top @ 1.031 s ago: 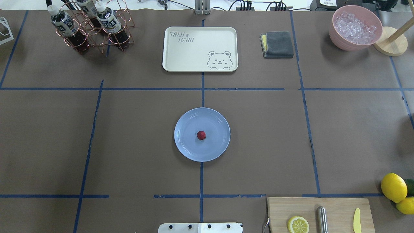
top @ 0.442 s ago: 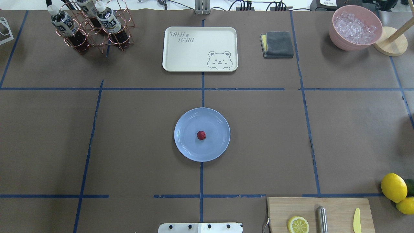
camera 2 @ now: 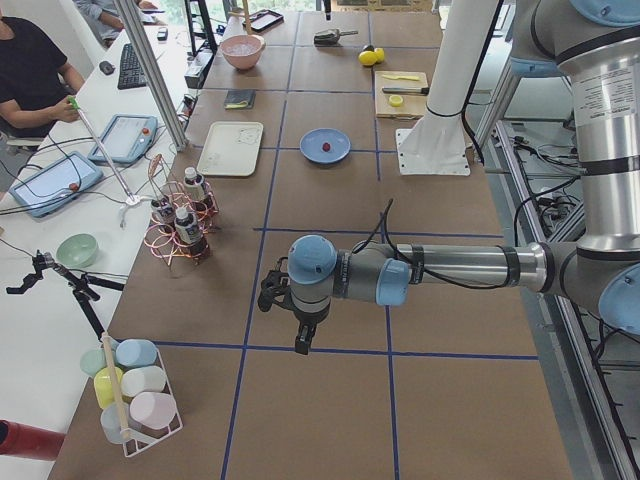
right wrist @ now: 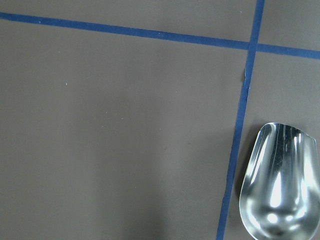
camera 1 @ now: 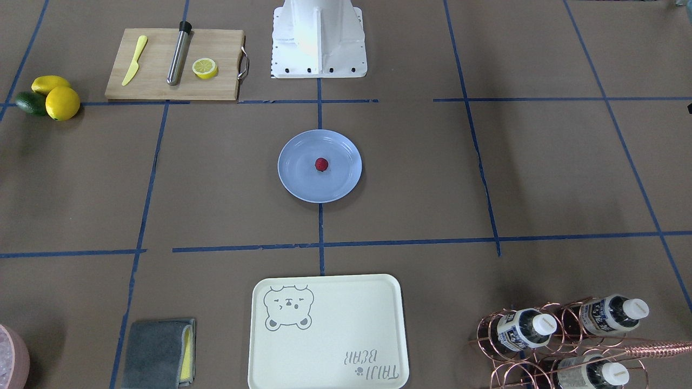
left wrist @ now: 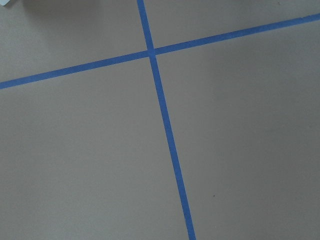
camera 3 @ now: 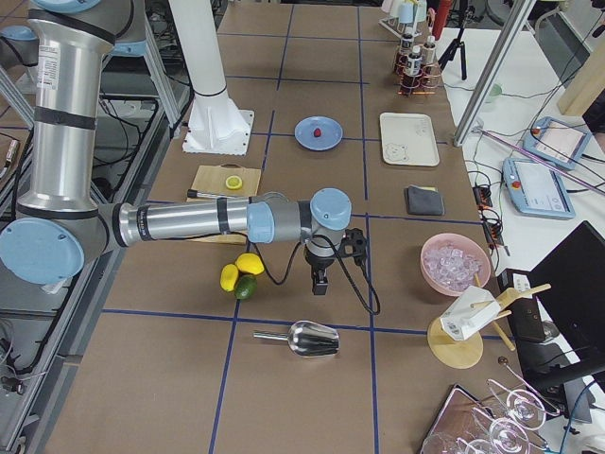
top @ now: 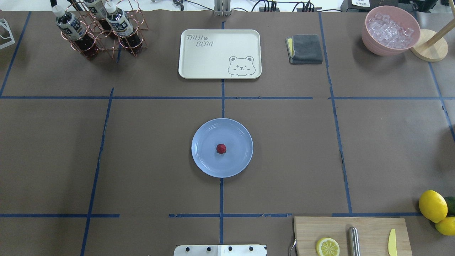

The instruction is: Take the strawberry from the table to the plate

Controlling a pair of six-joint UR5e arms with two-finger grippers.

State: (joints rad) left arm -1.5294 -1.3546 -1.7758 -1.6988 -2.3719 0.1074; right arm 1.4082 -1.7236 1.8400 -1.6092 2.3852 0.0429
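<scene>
The small dark red strawberry [top: 221, 149] [camera 1: 321, 164] lies at the middle of the pale blue plate [top: 206, 160] [camera 1: 300, 181], which rests on the brown table [top: 142, 149] at its centre. No arm shows in the overhead or front views. In the left side view my left gripper [camera 2: 300, 340] hangs over bare table far from the plate [camera 2: 335, 152]. In the right side view my right gripper [camera 3: 319, 282] hangs over the table near the lemons [camera 3: 248, 264]. I cannot tell whether either gripper is open or shut. Both wrist views show no fingers.
A cream bear tray [top: 219, 53], a copper rack of bottles [top: 103, 30], a grey cloth [top: 305, 48] and a pink bowl of ice [top: 390, 30] line the far side. A cutting board [top: 352, 236] holds a lemon half. A steel scoop [right wrist: 280, 185] lies under the right wrist.
</scene>
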